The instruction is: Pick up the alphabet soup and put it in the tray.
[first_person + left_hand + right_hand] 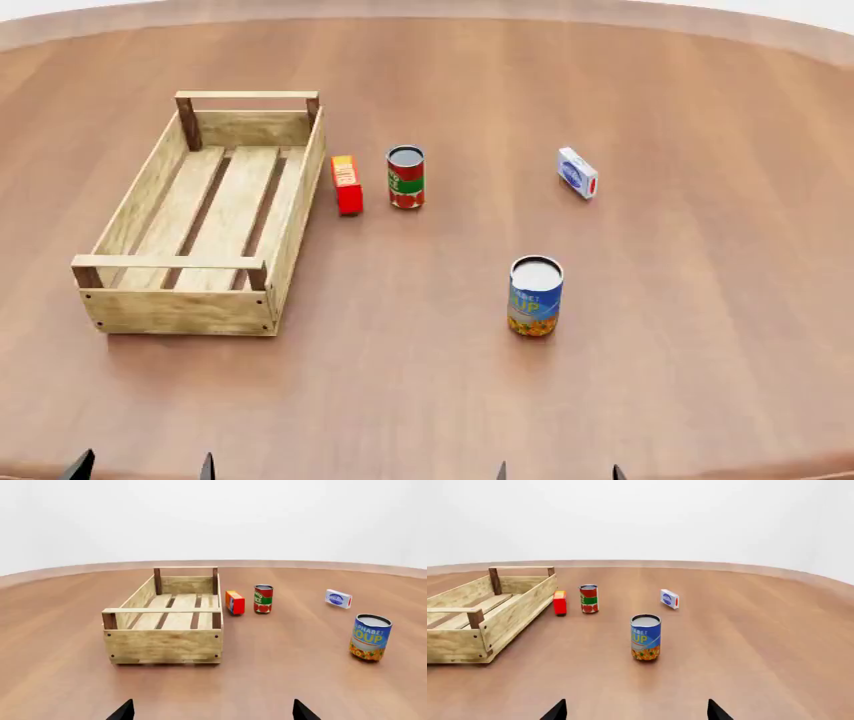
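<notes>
The alphabet soup can [535,296], blue label with a yellow-orange picture and a silvery top, stands upright on the wooden table; it also shows in the left wrist view [370,637] and the right wrist view [646,637]. The tray [200,215], a light wooden slatted crate, sits to its left and holds nothing; it shows in the left wrist view [165,642] and the right wrist view [507,610]. My left gripper [140,467] and right gripper [558,472] are both open and empty at the near table edge, far from the can. Only their fingertips show.
A red-and-green can [406,177] and a small red box [347,185] stand just right of the tray's far end. A white-and-blue box [577,173] lies farther right. The round table's edge curves behind them.
</notes>
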Tool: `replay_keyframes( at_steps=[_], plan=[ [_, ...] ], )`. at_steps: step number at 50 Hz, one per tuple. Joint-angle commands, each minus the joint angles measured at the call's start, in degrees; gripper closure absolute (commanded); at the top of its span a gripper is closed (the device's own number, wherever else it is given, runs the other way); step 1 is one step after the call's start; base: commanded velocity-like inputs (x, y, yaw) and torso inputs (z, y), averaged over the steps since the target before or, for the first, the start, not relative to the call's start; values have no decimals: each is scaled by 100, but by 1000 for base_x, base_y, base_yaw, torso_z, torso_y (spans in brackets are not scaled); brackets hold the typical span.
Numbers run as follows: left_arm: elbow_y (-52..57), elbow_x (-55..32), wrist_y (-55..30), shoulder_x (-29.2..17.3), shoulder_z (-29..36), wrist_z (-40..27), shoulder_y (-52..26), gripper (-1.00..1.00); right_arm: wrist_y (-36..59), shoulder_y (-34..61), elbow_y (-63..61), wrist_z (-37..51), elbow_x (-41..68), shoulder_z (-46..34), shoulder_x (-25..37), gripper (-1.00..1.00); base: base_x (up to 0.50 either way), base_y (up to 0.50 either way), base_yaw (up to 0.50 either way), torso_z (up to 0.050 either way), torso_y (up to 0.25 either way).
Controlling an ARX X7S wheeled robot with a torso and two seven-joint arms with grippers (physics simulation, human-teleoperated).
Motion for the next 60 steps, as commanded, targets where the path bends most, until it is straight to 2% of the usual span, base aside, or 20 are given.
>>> replay_keyframes(
  at_steps=[1, 25, 60],
  plan=[
    [0, -85, -1, -93, 103, -107, 5, -100, -44, 22, 121, 216, -120, -166, 100, -100, 0, 0, 0, 0, 0],
    [-94, -415, 47, -381, 469, -407, -19, -100, -204, 23, 164, 471, 59, -557, 415, -100, 144, 193, 0, 0, 0],
    [-96, -570, 126, -610, 761, -693, -21, -100, -168, 44, 119, 672, 311, -836, 632, -100, 422, 249, 0, 0, 0]
  ],
)
